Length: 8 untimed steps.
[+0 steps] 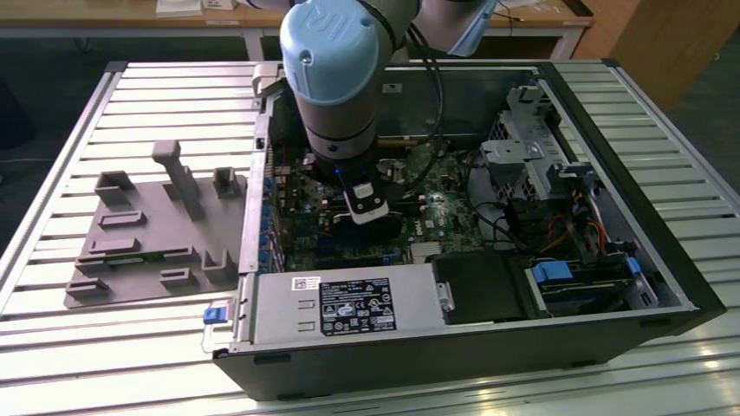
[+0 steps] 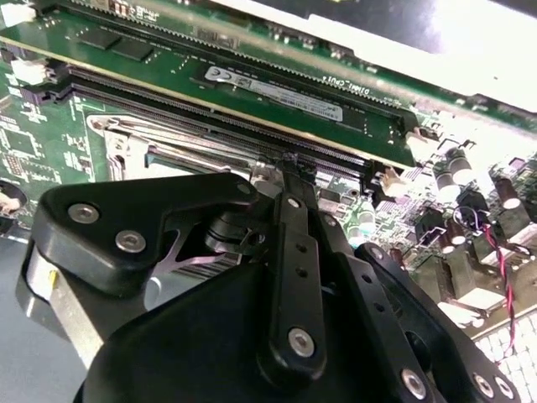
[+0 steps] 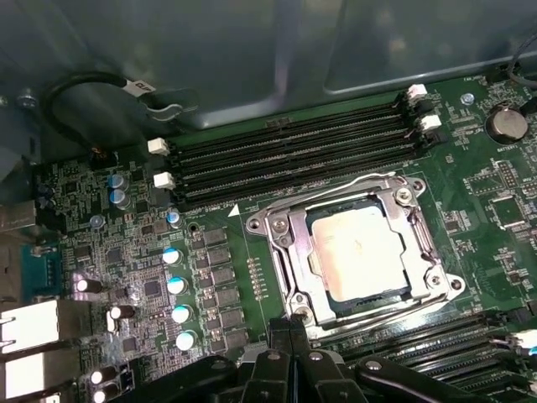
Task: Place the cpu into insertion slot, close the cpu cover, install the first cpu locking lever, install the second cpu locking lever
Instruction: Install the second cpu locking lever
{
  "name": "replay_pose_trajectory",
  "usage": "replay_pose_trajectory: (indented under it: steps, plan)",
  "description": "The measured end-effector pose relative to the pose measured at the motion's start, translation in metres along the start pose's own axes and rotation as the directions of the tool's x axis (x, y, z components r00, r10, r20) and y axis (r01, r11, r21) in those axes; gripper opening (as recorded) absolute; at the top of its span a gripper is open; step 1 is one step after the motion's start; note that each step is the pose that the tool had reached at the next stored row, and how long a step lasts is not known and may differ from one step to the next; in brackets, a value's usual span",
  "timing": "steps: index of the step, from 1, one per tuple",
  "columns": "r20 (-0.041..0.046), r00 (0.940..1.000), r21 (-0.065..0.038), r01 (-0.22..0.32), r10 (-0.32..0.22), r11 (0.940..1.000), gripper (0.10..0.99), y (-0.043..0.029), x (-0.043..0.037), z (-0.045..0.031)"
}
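Flanking the cpu under the cpu cover, memory slots, pincer near

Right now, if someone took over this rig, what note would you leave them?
The tool is shut, with its tips down at the socket's edge, beside the cpu cover.
The cpu is seated, and its metal top shows through the cover's window.
Done: cpu in, cover down.
Unsettled: wire locking levers lie along the socket's sides; I cannot tell whether either is latched.
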<state>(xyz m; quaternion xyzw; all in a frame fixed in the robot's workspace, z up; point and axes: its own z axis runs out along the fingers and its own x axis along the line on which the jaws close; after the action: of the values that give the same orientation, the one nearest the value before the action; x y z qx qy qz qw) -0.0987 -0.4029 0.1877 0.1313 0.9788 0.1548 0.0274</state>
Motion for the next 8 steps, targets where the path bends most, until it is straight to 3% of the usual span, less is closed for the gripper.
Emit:
replay_pose_trajectory:
  steps: [6, 8]
  plan:
    - [0.0002, 1.0000, 0.002, 0.000, 0.000, 1.0000, 0.102, 0.0053, -0.0002, -0.0166]
    - [0.0017, 1.0000, 0.008, 0.000, 0.000, 1.0000, 0.102, 0.0067, -0.0002, -0.0208]
